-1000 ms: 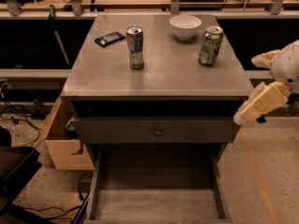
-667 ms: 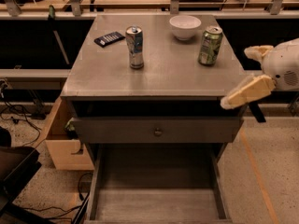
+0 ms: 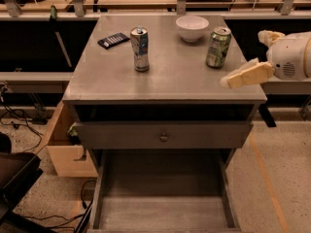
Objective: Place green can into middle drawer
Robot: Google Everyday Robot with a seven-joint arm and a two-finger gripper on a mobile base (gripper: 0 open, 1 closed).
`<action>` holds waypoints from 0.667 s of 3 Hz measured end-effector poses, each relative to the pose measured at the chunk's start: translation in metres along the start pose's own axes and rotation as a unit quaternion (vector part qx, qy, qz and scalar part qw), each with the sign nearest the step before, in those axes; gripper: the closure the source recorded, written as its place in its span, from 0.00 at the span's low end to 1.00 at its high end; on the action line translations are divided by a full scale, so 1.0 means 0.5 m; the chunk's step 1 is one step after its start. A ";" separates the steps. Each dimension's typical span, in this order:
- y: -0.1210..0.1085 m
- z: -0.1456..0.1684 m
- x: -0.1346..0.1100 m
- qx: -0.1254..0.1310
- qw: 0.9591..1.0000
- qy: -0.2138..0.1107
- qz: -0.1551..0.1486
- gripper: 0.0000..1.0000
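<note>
The green can (image 3: pixel 218 46) stands upright on the tabletop (image 3: pixel 170 84), toward the back right corner. Just beside it, to the back and left, sits a white bowl (image 3: pixel 192 27). A taller silver can (image 3: pixel 140 49) stands upright left of centre, well apart from the green can. A black remote (image 3: pixel 113 40) lies flat near the back left, close to the silver can but not touching it.

The pincer (image 3: pixel 242 58) comes in from the right edge of the view and hovers over the tabletop's right rim, near the green can's front right side without touching it. It is released and holds nothing. One pale finger (image 3: pixel 248 75) reaches low toward the tabletop's front right, and the other shows as a short stub (image 3: pixel 268 36) higher up, so the two stand spread apart. The round white arm (image 3: pixel 291 57) behind them stays off the tabletop's edge.

Below the tabletop is a dark slot, then a closed drawer front (image 3: pixel 121 136) with a small round knob (image 3: pixel 164 137). Under that, the middle drawer (image 3: pixel 163 212) is pulled out toward the camera, showing its flat floor and low side walls.

Left of the cabinet a pale wooden box (image 3: pixel 65 157) sits on the speckled floor (image 3: pixel 277 178).
</note>
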State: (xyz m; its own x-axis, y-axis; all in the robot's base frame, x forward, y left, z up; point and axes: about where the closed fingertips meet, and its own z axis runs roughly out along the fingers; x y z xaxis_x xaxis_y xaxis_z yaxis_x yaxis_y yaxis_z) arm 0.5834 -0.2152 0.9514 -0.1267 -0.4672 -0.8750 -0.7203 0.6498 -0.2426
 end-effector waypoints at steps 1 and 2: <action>0.008 0.000 0.001 -0.007 1.000 0.003 -0.001 0.00; -0.020 0.019 0.003 0.000 1.000 -0.010 0.010 0.00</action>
State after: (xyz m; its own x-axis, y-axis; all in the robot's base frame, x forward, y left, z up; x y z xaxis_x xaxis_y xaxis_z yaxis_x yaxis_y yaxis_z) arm 0.5969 -0.2170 0.9484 -0.1271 -0.4412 -0.8884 -0.7172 0.6596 -0.2250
